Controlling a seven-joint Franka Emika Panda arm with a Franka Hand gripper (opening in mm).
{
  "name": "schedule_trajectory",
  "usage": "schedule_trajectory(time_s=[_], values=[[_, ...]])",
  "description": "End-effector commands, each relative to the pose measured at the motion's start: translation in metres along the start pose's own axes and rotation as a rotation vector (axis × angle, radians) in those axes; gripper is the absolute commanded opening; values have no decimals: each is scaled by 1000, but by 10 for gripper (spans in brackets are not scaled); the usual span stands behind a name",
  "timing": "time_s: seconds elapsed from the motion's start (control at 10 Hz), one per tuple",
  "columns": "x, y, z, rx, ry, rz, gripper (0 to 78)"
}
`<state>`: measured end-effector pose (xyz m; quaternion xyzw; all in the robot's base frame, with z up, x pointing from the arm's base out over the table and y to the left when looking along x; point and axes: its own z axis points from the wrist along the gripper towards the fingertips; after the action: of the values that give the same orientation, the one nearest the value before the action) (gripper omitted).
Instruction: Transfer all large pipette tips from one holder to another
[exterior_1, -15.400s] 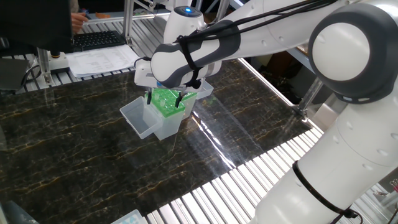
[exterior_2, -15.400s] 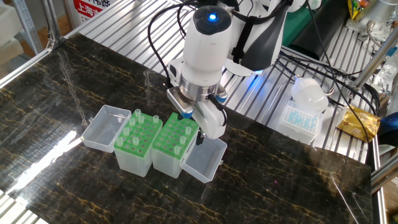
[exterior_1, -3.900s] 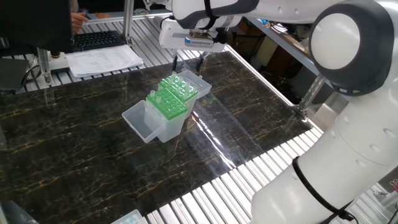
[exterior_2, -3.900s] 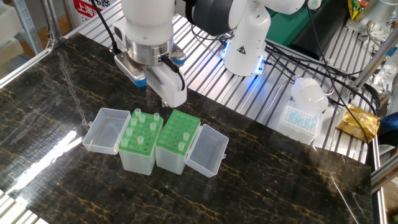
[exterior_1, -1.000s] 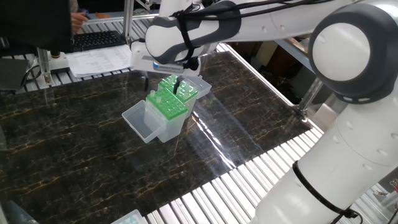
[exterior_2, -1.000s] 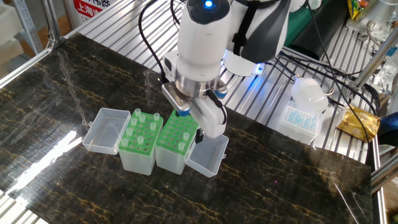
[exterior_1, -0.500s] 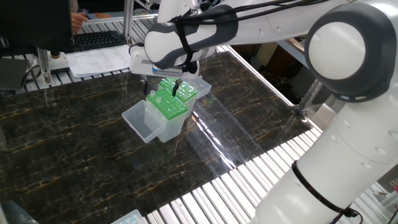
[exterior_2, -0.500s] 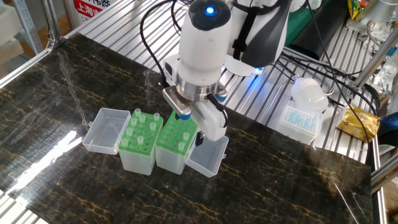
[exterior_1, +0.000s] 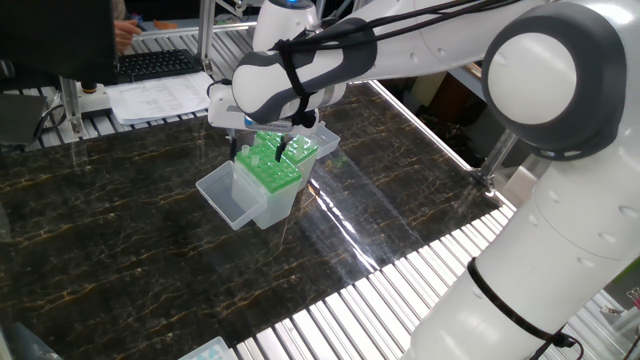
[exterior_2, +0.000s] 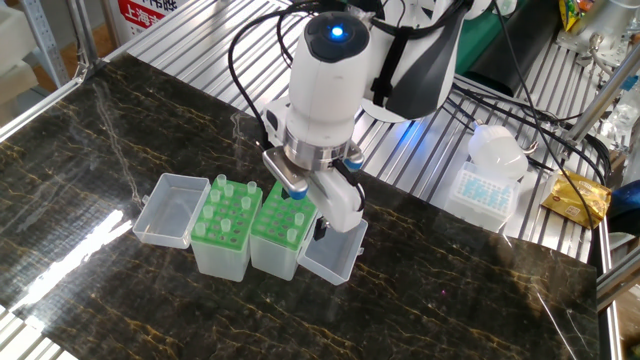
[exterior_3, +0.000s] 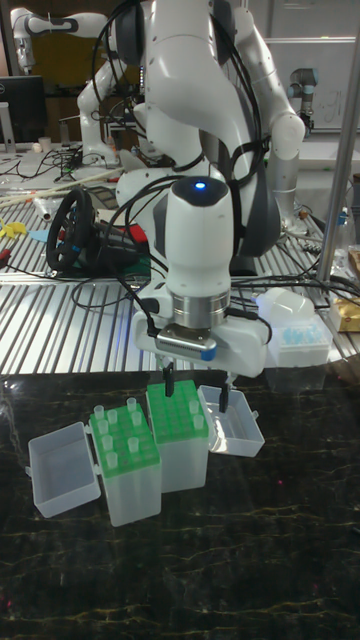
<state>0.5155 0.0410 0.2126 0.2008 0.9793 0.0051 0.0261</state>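
Two clear holders with green rack plates stand side by side. The left holder (exterior_2: 218, 245) carries several large pipette tips (exterior_2: 222, 185) with pale round collars standing up. The right holder (exterior_2: 275, 250) has mostly bare holes, and two pale tips show near its front. My gripper (exterior_2: 308, 210) hangs low over the right holder, open, with its fingers spread across the rack's far right part. Nothing shows between them. The tall fixed view shows the gripper (exterior_3: 198, 390) spanning the right rack (exterior_3: 180, 412); in one fixed view the gripper (exterior_1: 260, 152) hides much of the racks (exterior_1: 270, 165).
Each holder's clear lid lies open on the table: one at the left (exterior_2: 165, 208), one at the right (exterior_2: 335, 252). Behind the dark marble top, on the metal slats, sit a white tip box (exterior_2: 487, 190), cables and a yellow packet (exterior_2: 578, 198).
Over the last second my gripper has sunk slightly toward the right holder. About four seconds ago it was higher, behind the left holder. The holders have not moved.
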Motion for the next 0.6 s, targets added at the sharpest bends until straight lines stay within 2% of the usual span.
schedule_trajectory(time_s=[0.1,0.6], values=[[0,0,7,-9,-9,1,774],[2,-1,11,-9,-10,-3,774]])
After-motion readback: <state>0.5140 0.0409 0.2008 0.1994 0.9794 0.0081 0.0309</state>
